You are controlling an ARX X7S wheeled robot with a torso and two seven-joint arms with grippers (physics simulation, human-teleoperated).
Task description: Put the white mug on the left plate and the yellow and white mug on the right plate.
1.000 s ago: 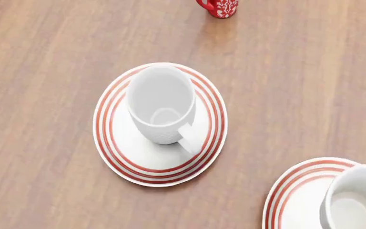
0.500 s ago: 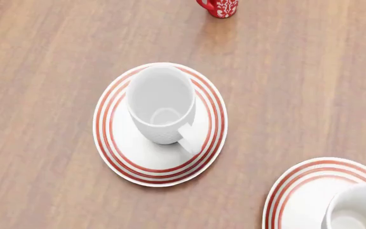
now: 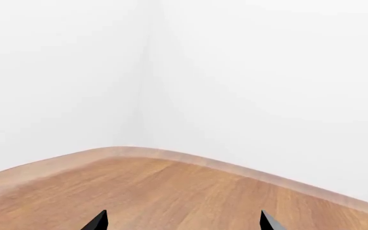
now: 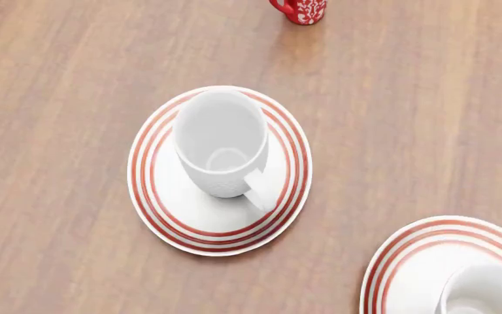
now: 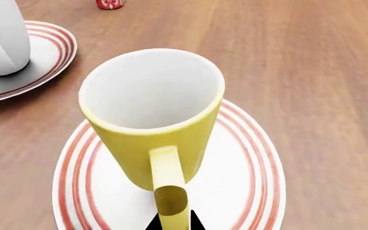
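The white mug (image 4: 220, 140) stands upright on the left plate (image 4: 146, 196), handle toward me; the right wrist view shows both, mug (image 5: 2, 38) and plate (image 5: 46, 55). The yellow and white mug (image 5: 152, 120) is upright over the middle of the right plate (image 5: 251, 167). My right gripper (image 5: 172, 224) is shut on its yellow handle, one black tip on each side. Whether the mug's base touches the plate is hidden. In the head view only its white rim (image 4: 486, 291) shows above the right plate (image 4: 408, 261). My left gripper (image 3: 182, 225) is open over bare table, away from the mugs.
A red mug with white pattern (image 4: 302, 9) stands at the far side of the wooden table (image 4: 59, 98), beyond the left plate; it also shows small in the right wrist view (image 5: 109, 4). The left wrist view shows the table's rounded corner edge (image 3: 171, 155) against white walls.
In the head view the yellow and white mug has sunk steadily toward the lower edge over the right plate. The white mug, both plates and the red mug have not moved.
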